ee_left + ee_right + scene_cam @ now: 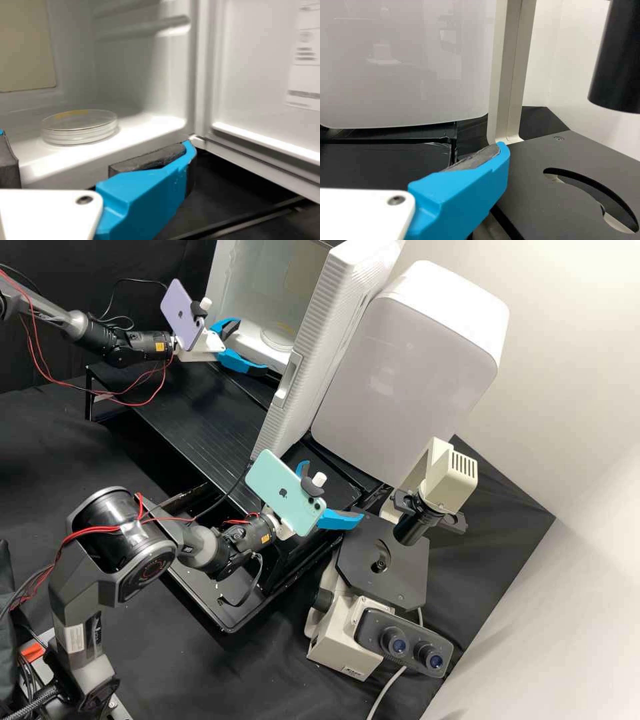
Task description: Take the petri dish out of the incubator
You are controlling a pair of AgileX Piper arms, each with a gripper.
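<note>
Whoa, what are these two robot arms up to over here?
The left gripper, fingers open, sits at the mouth of the open incubator, where a clear petri dish rests inside, untouched. The right gripper, also open, hangs empty by the microscope.

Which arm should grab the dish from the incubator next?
Left. The left hand, open, sits at the doorway of the incubator, with the dish just inside. The right hand is down by the microscope, on the far side of the open door.
</note>
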